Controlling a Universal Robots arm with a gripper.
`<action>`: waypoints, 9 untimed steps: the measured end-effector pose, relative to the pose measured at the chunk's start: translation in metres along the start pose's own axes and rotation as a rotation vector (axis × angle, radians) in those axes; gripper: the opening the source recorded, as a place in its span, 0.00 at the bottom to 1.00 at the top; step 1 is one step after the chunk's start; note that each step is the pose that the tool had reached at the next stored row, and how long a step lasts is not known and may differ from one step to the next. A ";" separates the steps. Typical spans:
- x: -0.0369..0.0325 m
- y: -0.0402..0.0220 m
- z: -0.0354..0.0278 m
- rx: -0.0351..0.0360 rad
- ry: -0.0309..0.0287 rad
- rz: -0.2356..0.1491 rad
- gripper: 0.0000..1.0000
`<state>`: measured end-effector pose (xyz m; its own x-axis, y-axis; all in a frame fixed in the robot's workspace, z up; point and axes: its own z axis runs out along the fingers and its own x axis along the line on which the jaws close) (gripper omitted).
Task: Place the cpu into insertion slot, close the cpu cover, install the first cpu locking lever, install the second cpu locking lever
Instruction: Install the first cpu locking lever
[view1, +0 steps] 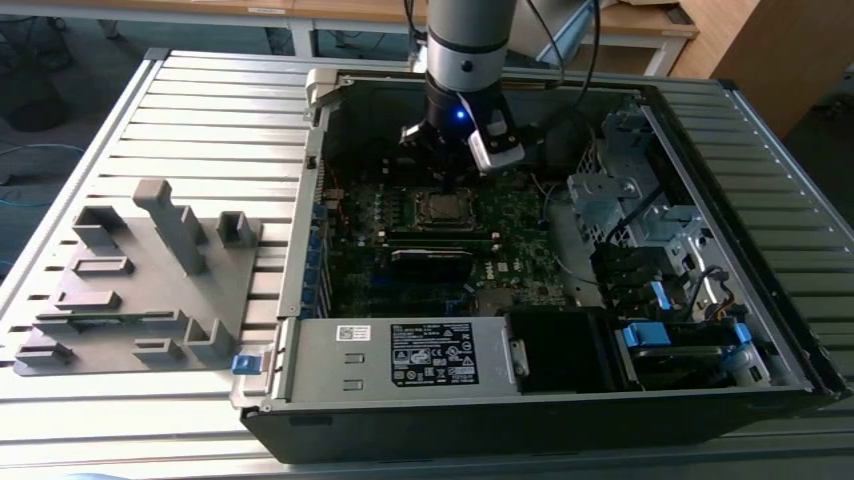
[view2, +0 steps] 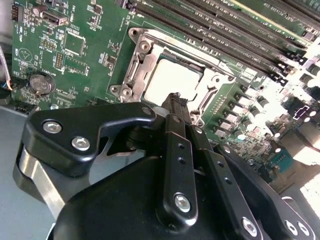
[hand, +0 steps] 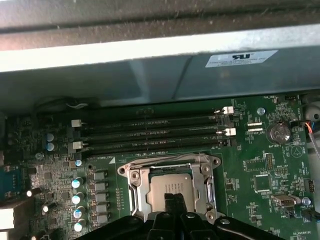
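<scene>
Silvery cpu (hand: 169, 188) beneath upright arm (view1: 467, 50).

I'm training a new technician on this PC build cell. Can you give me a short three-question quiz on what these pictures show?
1. True or false: the cpu already lies in the insertion slot.
2. What are the gripper's jaws nearest to?
A. the coin battery
B. the cpu
C. the power supply box
3. In the exterior view, on which side of the computer case does the grey parts tray lie?

Key: 1 true. 2 B. 3 the exterior view's left.
</scene>
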<state>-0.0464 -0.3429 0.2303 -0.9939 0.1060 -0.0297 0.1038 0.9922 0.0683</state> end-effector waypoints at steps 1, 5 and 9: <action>-0.0002 -0.0007 0.0000 0.0002 -0.0001 0.000 0.11; -0.0016 -0.0024 0.0000 0.0017 -0.0002 0.000 0.11; -0.0022 -0.0066 -0.0004 0.0019 -0.0002 0.000 0.11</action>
<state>-0.0449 -0.3497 0.2303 -0.9939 0.1059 -0.0299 0.1037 0.9924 0.0664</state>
